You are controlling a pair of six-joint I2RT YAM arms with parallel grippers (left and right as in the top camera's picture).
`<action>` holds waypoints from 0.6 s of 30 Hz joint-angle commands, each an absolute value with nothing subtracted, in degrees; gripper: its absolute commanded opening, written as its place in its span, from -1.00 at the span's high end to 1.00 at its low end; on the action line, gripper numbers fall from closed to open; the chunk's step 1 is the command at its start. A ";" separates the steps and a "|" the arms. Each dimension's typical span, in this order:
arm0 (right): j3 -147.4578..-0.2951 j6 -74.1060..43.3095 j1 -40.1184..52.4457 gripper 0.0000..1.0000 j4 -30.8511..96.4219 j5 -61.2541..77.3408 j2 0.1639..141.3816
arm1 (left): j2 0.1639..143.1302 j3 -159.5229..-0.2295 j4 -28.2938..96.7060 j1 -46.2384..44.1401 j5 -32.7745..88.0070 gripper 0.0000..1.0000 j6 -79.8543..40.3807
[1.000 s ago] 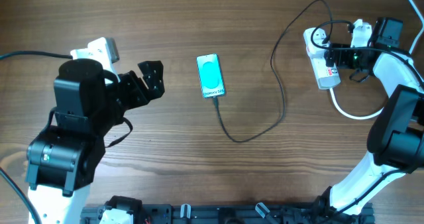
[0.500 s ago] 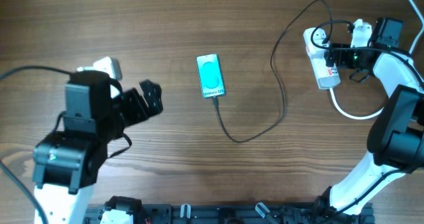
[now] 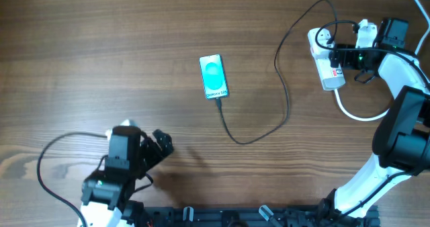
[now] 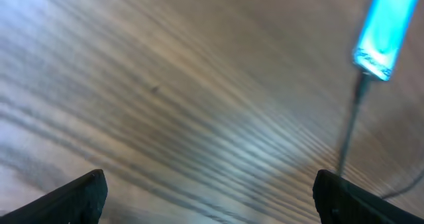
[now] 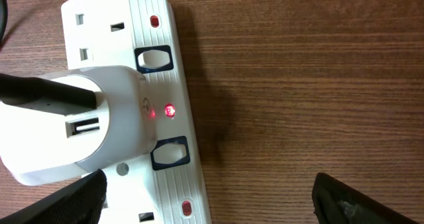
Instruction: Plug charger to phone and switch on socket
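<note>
Phone [image 3: 213, 76] at centre, charger [image 3: 287, 105] from its near end rightward to socket [image 3: 323, 59] at far right.

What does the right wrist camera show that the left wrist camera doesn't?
Only the right wrist view shows the white power strip, with the charger adapter plugged in and a red light glowing beside it. Only the left wrist view shows the teal-lit phone, blurred, with the charger cable running up to its end. Both show the wooden table and wide-open jaws; the right gripper and left gripper hold nothing.
</note>
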State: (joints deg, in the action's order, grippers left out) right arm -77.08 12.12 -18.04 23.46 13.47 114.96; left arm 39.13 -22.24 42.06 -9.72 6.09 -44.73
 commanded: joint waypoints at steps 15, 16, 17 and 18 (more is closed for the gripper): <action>-77.28 12.43 -17.65 -0.99 22.90 14.22 114.87 | 30.50 -10.52 20.18 -9.41 3.77 -1.00 -40.60; -77.28 12.43 -17.65 -1.00 22.90 14.22 114.87 | 30.13 -9.74 18.11 -9.41 3.77 -1.00 -38.85; -77.28 12.47 -17.65 -1.00 22.92 14.22 114.87 | 29.80 -8.93 16.38 -9.41 3.77 -1.00 -37.58; -77.28 12.43 -17.65 -0.99 22.92 14.22 114.87 | 29.21 -7.66 14.00 -9.41 3.77 -1.00 -36.36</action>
State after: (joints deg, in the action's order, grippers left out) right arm -77.08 12.10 -18.04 23.46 13.47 114.96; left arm 30.61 -10.70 17.30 -9.74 4.73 -43.16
